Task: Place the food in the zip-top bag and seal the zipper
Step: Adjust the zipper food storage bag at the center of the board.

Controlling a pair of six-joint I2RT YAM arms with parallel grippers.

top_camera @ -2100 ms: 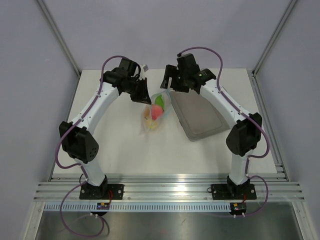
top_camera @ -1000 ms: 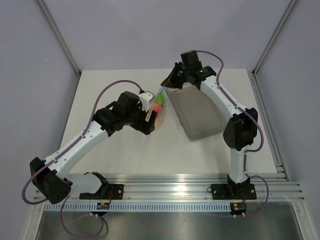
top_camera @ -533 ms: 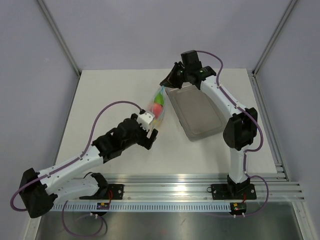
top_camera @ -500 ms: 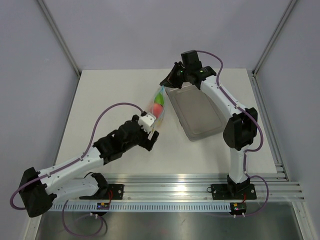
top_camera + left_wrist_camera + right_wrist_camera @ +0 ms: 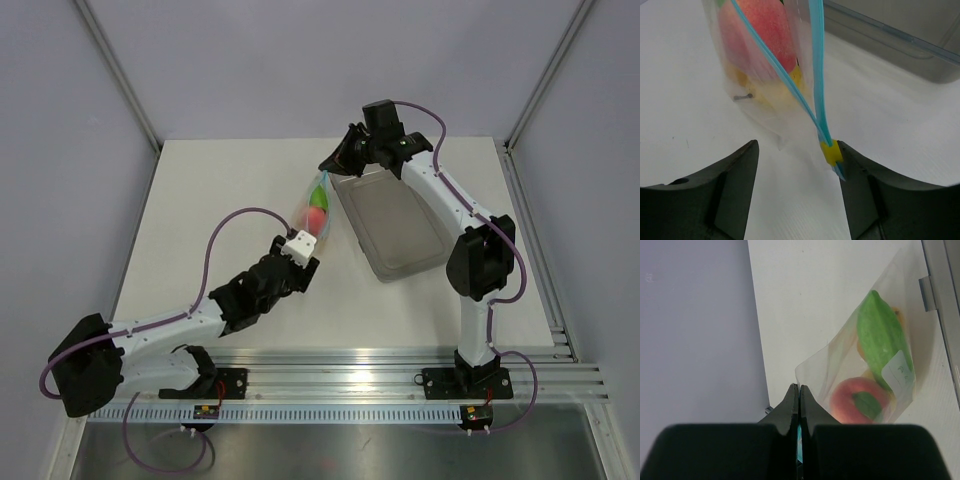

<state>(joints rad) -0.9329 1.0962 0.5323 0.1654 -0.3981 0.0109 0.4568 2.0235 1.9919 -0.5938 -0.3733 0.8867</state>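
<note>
The clear zip-top bag (image 5: pixel 316 210) hangs tilted between both grippers, above the table's middle. Through it show a green food piece (image 5: pixel 880 332), a red-pink one (image 5: pixel 860 399) and a yellow one (image 5: pixel 771 95). My right gripper (image 5: pixel 328 168) is shut on the bag's far top corner, pinching the blue zipper (image 5: pixel 799 450). At the bag's near end my left gripper (image 5: pixel 797 147) stands open around the zipper (image 5: pixel 816 60). A yellow slider (image 5: pixel 830 152) on the strip lies against the right finger (image 5: pixel 860 185). The two zipper strips spread apart further up.
A grey translucent tray (image 5: pixel 400 235) lies right of the bag, its rim (image 5: pixel 890 37) close behind it in the left wrist view. White tabletop (image 5: pixel 200 230) spreads to the left, with walls on three sides.
My left arm has drawn back toward the near edge, bringing its gripper to the bag's near end, and its jaws have opened. The right gripper has closed on the bag and is now holding still.
</note>
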